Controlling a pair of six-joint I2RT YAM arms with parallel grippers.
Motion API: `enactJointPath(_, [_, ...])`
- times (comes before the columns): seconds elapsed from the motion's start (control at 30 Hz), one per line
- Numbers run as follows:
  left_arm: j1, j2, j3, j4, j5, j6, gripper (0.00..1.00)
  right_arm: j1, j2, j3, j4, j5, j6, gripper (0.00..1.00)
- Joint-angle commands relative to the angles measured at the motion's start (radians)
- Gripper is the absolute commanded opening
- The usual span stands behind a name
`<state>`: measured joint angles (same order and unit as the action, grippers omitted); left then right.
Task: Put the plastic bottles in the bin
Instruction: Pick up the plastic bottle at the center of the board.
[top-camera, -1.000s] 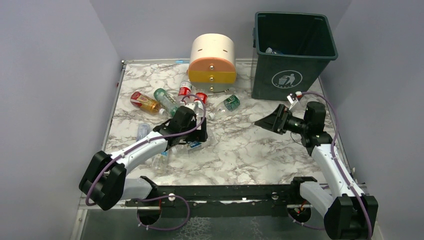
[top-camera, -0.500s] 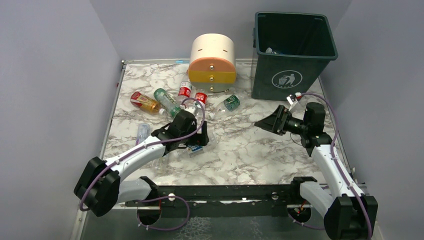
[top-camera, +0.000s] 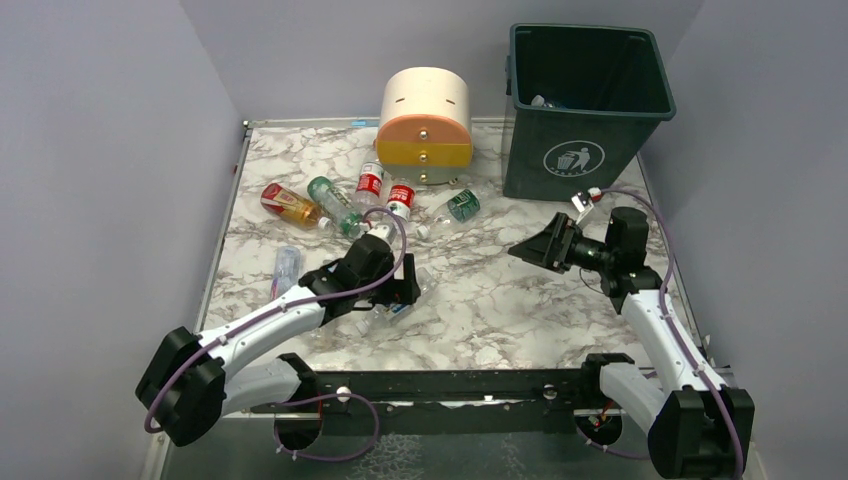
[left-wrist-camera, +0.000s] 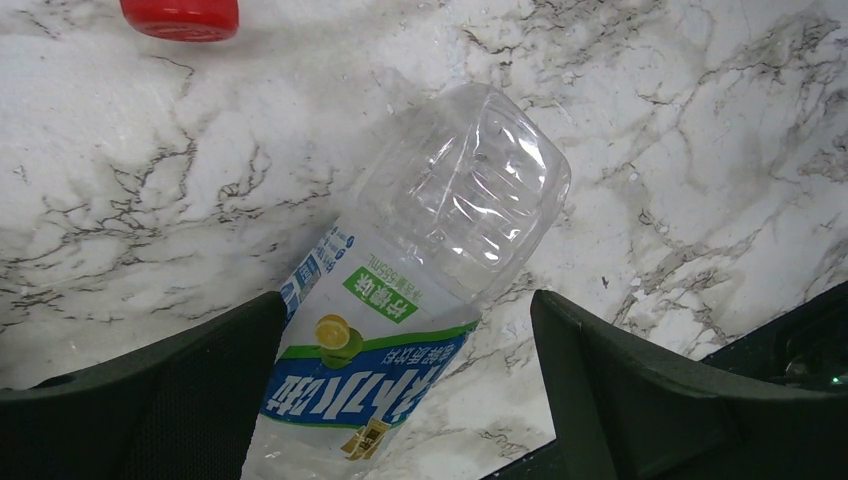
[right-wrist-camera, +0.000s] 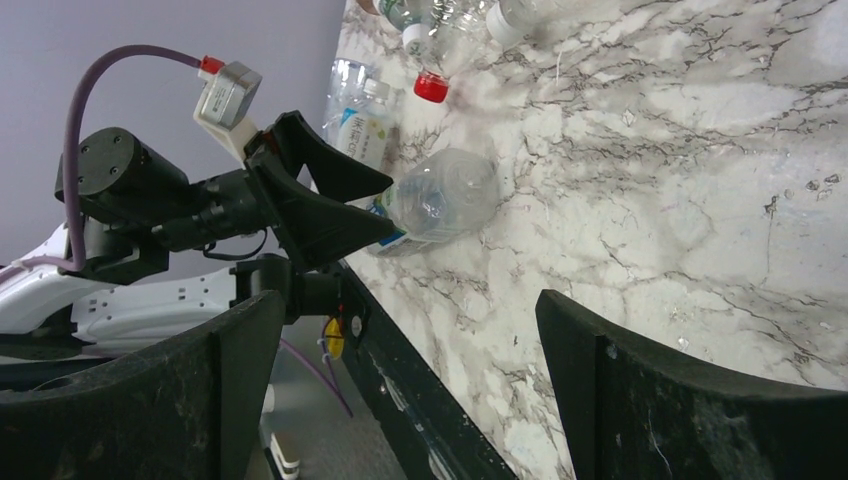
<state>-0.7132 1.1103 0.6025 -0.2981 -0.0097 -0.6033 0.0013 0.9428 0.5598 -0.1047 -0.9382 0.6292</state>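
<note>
Jaws of the left gripper (left-wrist-camera: 405, 300) stand spread around a clear bottle (left-wrist-camera: 440, 230) lying flat. It is thin and round, so it may squirt out when squeezed. The right gripper (top-camera: 532, 247) gapes empty; more bottles (top-camera: 335, 200) lie beyond, the bin (top-camera: 585, 150) farthest.

Counter (top-camera: 500, 300): white marble, grey-black veining; walls (top-camera: 100, 150) pale lilac. Bin (top-camera: 527, 165) dark green, white icon (top-camera: 573, 158) on front; drawer unit (top-camera: 425, 100) cream above, orange front. Bottle (left-wrist-camera: 440, 230) clear, label blue, white and green with a yellow lemon; another bottle's cap (left-wrist-camera: 180, 15) red.
</note>
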Motion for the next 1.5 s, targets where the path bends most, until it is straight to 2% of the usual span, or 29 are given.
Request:
enactJointPath(0.0, [-0.036, -0.026, -0.013, -0.009, -0.015, -0.046, 0.99, 0.008, 0.003, -0.017, 0.032, -0.036, 0.001, 1.0])
enactJointPath(0.43, [-0.116, -0.043, -0.017, -0.029, -0.025, -0.096, 0.99, 0.009, 0.001, -0.035, 0.036, -0.046, 0.0, 1.0])
enactJointPath(0.7, [-0.144, 0.018, -0.014, -0.031, -0.025, -0.091, 0.99, 0.009, -0.003, -0.04, 0.037, -0.048, 0.0, 1.0])
enactJointPath(1.47, [-0.322, 0.167, 0.02, -0.052, -0.195, -0.142, 0.97, 0.008, 0.014, -0.058, 0.054, -0.053, -0.002, 1.0])
